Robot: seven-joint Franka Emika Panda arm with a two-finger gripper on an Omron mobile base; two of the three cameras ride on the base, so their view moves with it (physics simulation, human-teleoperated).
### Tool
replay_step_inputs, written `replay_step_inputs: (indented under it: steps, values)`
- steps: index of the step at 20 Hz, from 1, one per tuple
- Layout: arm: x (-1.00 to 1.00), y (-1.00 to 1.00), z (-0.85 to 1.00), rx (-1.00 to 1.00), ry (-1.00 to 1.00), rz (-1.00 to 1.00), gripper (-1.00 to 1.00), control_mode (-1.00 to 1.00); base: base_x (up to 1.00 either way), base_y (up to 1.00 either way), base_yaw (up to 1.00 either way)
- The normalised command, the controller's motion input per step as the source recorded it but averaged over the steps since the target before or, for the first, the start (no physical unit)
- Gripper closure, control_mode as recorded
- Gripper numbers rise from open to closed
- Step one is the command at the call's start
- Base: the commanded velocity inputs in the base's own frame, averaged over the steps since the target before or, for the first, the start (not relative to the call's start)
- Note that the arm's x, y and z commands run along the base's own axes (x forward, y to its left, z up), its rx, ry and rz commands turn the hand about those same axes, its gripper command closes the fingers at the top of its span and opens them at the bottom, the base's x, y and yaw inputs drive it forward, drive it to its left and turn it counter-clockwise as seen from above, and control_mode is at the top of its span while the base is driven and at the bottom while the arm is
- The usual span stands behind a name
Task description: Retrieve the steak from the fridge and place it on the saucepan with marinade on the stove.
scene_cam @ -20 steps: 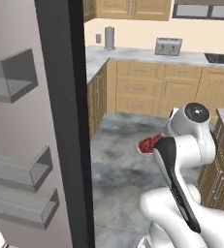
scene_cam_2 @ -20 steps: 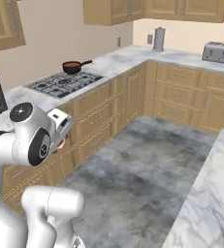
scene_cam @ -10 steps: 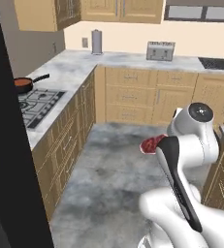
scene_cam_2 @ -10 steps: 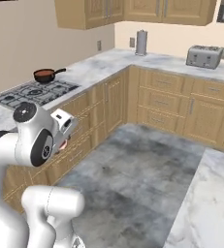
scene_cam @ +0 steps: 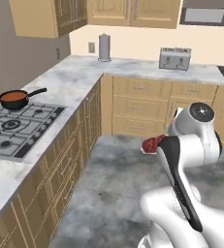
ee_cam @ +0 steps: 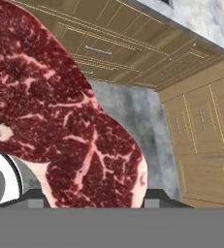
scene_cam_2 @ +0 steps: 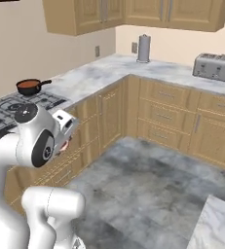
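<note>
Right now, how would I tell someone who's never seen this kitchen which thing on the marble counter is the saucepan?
Find the flat grey gas cooktop with black grates set into the left run of the marble counter. On its far back burner sits a small round dark-grey saucepan with a straight black handle. It alone holds orange-red liquid, unlike the steel cylinder and the silver toaster along the back wall.

A grey-veined marble countertop point(scene_cam: 79, 80) was seen running along the left wall and turning across the far wall. A tall steel canister point(scene_cam: 104, 47) was stood at the far corner, beside a wall outlet point(scene_cam: 91, 47). A silver toaster point(scene_cam: 175, 58) was set further right on the far counter. Light wooden base cabinets point(scene_cam: 141, 104) were fitted beneath, and wooden upper cabinets point(scene_cam_2: 133, 12) were hung above. The floor point(scene_cam_2: 148, 189) was laid in mottled grey stone.
</note>
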Motion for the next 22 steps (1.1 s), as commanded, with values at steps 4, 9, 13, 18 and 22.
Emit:
replay_step_inputs:
  steps: [4, 9, 13, 18, 22]
  values:
    - [0.00, 0.00, 0.00, 0.00, 0.00, 0.00, 1.00, 1.00, 1.00, 0.00, 0.32]
    - [0.00, 0.00, 0.00, 0.00, 0.00, 0.00, 1.00, 1.00, 1.00, 0.01, 0.35]
    - [0.00, 0.00, 0.00, 0.00, 0.00, 0.00, 1.00, 1.00, 1.00, 0.09, 0.35]
    - [0.00, 0.00, 0.00, 0.00, 0.00, 0.00, 1.00, 1.00, 0.97, 0.00, 0.42]
    - [0.00, 0.00, 0.00, 0.00, 0.00, 0.00, 1.00, 1.00, 0.99, 0.00, 0.46]
